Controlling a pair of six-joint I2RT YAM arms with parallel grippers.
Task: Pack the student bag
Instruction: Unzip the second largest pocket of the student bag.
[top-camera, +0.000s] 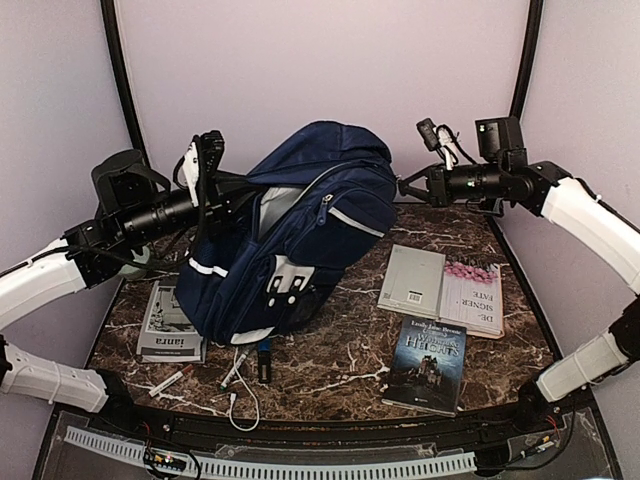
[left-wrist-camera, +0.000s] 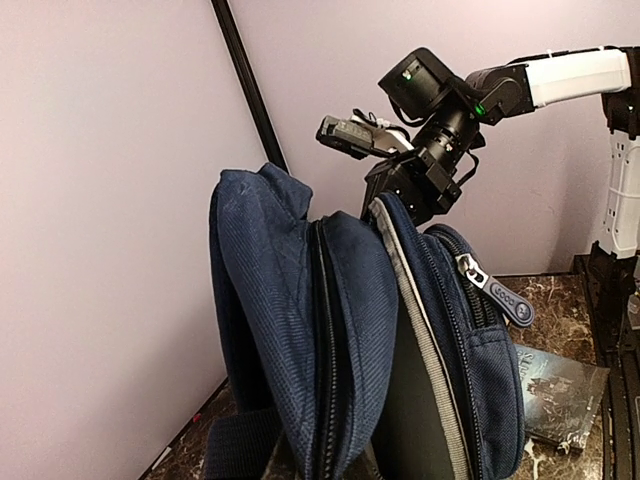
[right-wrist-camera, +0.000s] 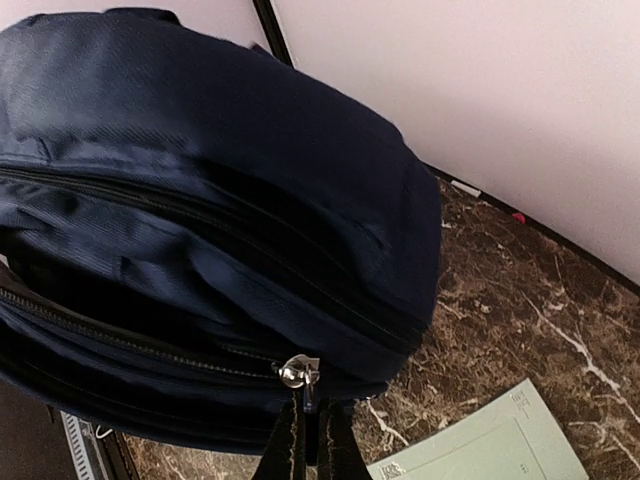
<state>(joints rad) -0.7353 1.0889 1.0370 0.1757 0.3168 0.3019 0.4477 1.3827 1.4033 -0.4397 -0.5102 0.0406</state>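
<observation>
The student bag (top-camera: 300, 235), navy blue with white trim, stands tilted in the middle of the marble table with its main compartment unzipped. My left gripper (top-camera: 238, 190) is at the bag's upper left edge. In the left wrist view its fingers are hidden behind the navy fabric (left-wrist-camera: 330, 400), which runs right down to them, so it is shut on the bag's opening edge. My right gripper (right-wrist-camera: 307, 408) is shut on the pull below the silver zipper slider (right-wrist-camera: 298, 372) at the bag's right side. From above, the right gripper (top-camera: 405, 185) touches the bag's upper right.
To the right of the bag lie a pale green book (top-camera: 412, 280), a white and pink book (top-camera: 472, 297) and a dark-covered book (top-camera: 427, 365). A grey booklet (top-camera: 168, 325) lies at the left. A white cable and pens (top-camera: 240, 385) lie in front of the bag.
</observation>
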